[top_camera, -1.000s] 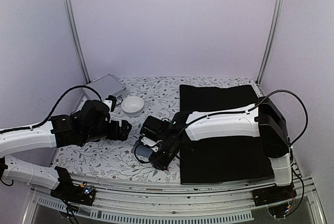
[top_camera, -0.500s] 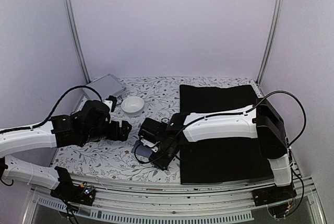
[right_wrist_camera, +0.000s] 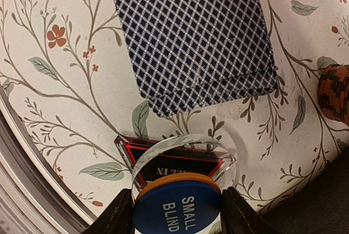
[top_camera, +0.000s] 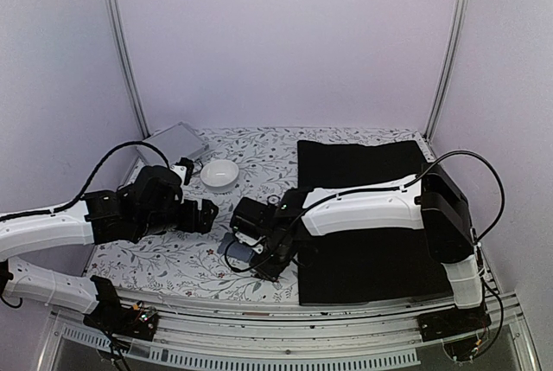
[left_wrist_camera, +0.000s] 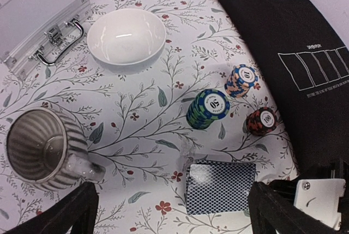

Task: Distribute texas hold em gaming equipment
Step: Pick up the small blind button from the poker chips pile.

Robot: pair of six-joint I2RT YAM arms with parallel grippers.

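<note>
Right gripper (right_wrist_camera: 177, 204) clamped on blue button (right_wrist_camera: 175, 216); table edge (right_wrist_camera: 22, 179) close, card deck (right_wrist_camera: 191, 37) just ahead. Left gripper (left_wrist_camera: 172, 215) wide open, empty. Button lettering legible only in right wrist view.

White letters on the blue round button (right_wrist_camera: 177, 212) read SMALL BLIND. The green chip stack (left_wrist_camera: 209, 107) shows 50 on its top chip, the red-brown stack (left_wrist_camera: 262, 121) shows 100 and the orange stack (left_wrist_camera: 241, 79) shows 10. The white print on the black mat (left_wrist_camera: 305, 81) is too small to read.
</note>
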